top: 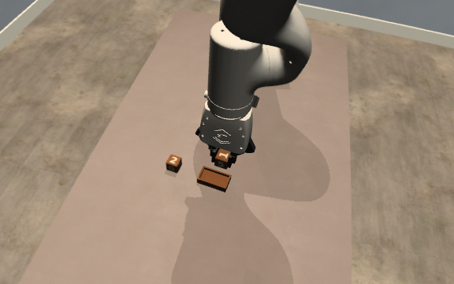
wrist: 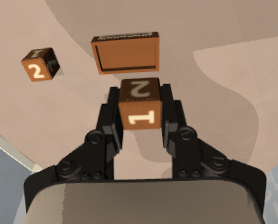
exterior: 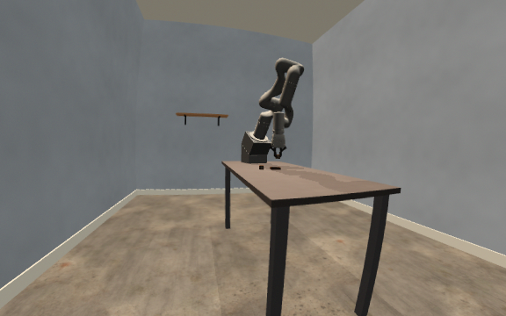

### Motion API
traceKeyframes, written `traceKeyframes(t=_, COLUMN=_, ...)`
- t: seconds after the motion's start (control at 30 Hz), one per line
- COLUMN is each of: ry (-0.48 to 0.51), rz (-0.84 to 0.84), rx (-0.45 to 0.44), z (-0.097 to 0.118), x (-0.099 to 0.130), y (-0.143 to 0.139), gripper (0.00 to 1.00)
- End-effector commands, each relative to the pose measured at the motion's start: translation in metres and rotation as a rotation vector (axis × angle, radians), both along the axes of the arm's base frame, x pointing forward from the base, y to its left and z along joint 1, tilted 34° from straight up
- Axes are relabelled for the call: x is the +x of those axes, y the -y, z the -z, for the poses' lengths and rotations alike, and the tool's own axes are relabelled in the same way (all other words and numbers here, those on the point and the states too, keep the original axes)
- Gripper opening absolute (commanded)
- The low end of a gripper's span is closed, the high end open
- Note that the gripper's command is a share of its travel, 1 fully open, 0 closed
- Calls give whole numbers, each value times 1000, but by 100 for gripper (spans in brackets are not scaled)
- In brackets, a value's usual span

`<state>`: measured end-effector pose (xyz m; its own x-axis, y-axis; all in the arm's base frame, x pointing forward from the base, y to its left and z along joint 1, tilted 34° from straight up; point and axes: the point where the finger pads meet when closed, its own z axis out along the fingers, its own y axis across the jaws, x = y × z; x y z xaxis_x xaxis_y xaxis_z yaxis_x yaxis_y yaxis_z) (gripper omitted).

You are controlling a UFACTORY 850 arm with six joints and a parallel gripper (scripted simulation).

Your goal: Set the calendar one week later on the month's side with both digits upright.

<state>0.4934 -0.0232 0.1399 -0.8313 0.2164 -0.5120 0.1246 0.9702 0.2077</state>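
Note:
My gripper [top: 223, 157] [wrist: 141, 99] [exterior: 278, 153] is shut on a brown number cube [top: 223, 155] [wrist: 140, 104]. The cube shows a 1 on the face toward the wrist camera and a 2 on the face beyond it. I hold it in the air just behind the tray. The small brown tray [top: 213, 178] [wrist: 126, 52] [exterior: 274, 168] lies flat on the table with nothing in it. A second cube [top: 173, 162] [wrist: 39, 64] [exterior: 261, 167] with a 2 on top stands on the table to the tray's left, apart from it.
The long brown table [top: 298, 221] [exterior: 323, 186] carries only these things. The arm's body [top: 247, 59] rises above the tray's far side. A wall shelf [exterior: 201, 115] hangs far behind.

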Motion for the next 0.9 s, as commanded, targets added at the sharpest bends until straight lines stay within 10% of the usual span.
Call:
traceKeyframes(t=0.0, ry=2, rz=0, rx=-1, z=8, x=7, y=-1, gripper=27)
traceKeyframes(t=0.87, ry=2, rz=0, rx=-1, z=30, x=21, y=-4, gripper=27)
